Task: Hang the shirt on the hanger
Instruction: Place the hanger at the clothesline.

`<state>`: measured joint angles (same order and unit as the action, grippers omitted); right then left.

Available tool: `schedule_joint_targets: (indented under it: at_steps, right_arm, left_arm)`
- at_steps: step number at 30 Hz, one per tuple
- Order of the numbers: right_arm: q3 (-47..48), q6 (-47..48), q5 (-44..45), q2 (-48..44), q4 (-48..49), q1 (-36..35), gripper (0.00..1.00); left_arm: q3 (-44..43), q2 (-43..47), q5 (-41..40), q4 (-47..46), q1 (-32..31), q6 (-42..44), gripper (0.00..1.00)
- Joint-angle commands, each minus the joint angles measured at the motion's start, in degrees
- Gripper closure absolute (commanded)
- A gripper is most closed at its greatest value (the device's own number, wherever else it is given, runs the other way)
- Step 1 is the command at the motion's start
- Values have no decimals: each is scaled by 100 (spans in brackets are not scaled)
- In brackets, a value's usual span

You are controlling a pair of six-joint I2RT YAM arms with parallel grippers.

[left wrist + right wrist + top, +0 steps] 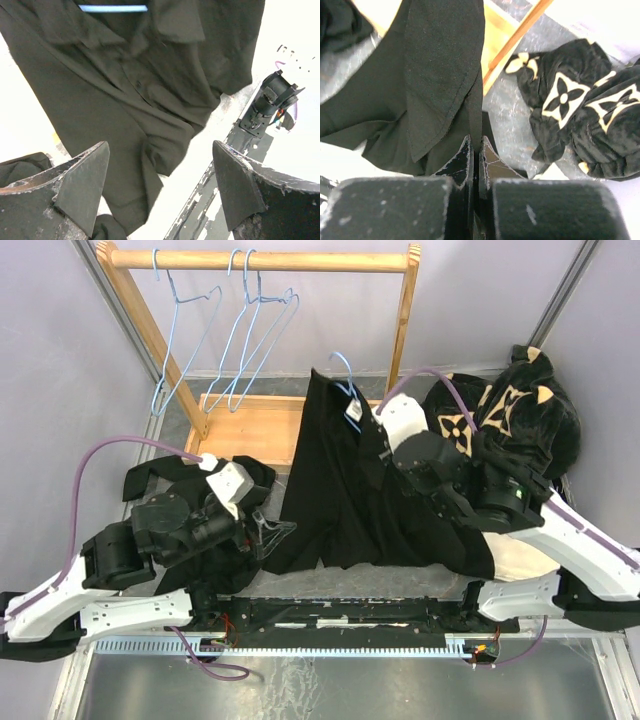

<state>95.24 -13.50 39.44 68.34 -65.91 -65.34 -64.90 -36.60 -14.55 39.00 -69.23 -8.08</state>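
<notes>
Grey tabletop (290, 388); soft black shirt (330, 490) on wire hanger (112, 8); right hand (476, 140) pinches cloth, left hand (160, 150) apart.

No words, numbers or brand names can be read anywhere.

The black plush garment (580, 125), ahead and to the right of the right gripper (476, 150), bears tan motifs (563, 96). They are four-petalled flowers and pointed star shapes, with no letters that can be made out among them.

A small white tag (353, 412) sits at the collar of the shirt (330, 490), just beside that gripper's tip. The dark marks printed on it are too small to read.

Beyond the left gripper (160, 185), up and to its right, a row of small dark marks (292, 52) on a pale surface is too blurred to read.
</notes>
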Motion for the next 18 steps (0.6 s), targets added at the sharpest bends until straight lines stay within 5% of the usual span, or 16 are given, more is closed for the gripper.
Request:
schedule_joint_targets:
  at_steps: [1,18]
  right_arm:
    - [1047,37,960,480,685,59,100]
    - [3393,116,-792,2300,902,2072,100]
  left_arm:
    - [26,-249,62,-121,-14,-221,11]
    - [245,-205,-41,-128,-22,-458,13]
